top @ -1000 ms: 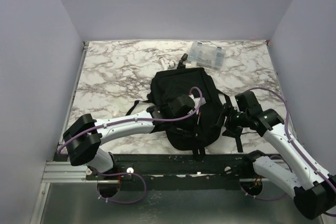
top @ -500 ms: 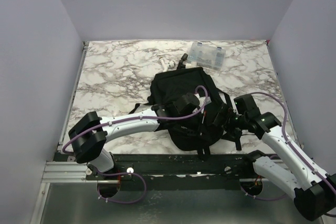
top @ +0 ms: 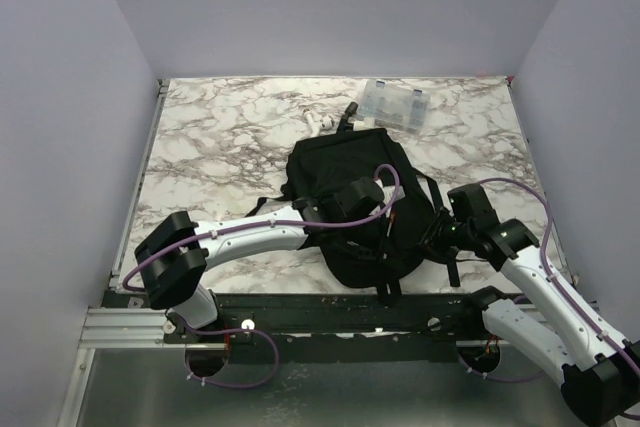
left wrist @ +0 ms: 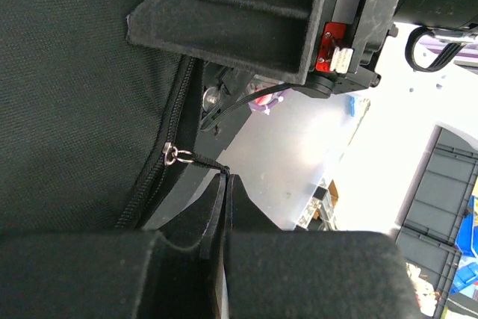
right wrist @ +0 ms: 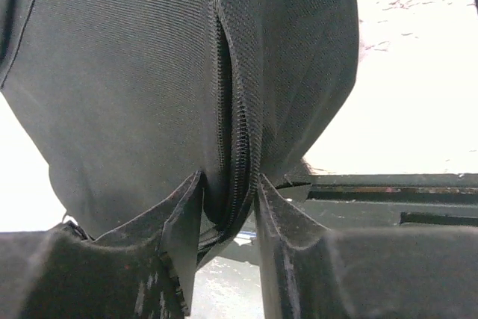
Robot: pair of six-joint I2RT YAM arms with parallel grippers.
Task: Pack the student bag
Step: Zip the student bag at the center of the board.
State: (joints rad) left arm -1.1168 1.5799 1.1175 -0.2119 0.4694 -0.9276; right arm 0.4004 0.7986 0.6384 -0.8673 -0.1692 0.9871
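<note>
The student bag (top: 345,172), a large black backpack, lies in the middle of the table, its near end at the table's front edge. My left gripper (top: 386,235) is over the bag's near right part. In the left wrist view it (left wrist: 226,179) is shut on the black zip pull tab (left wrist: 202,160), which hangs from a small metal ring (left wrist: 171,156) on the zip. My right gripper (top: 432,238) is at the bag's right side. In the right wrist view it (right wrist: 230,184) pinches a fold of bag fabric (right wrist: 112,72) with the zip line (right wrist: 243,125) between its fingers.
A clear plastic compartment box (top: 396,105) sits at the back of the marble table (top: 220,137), with a small white thing (top: 322,122) to its left behind the bag. A black rail (top: 300,307) runs along the front edge. The right arm's body (left wrist: 246,20) is close above my left gripper.
My left gripper has moved slightly right along the bag's edge with the zip pull. My right gripper has shifted slightly nearer. The bag's near right part has been drawn in.
</note>
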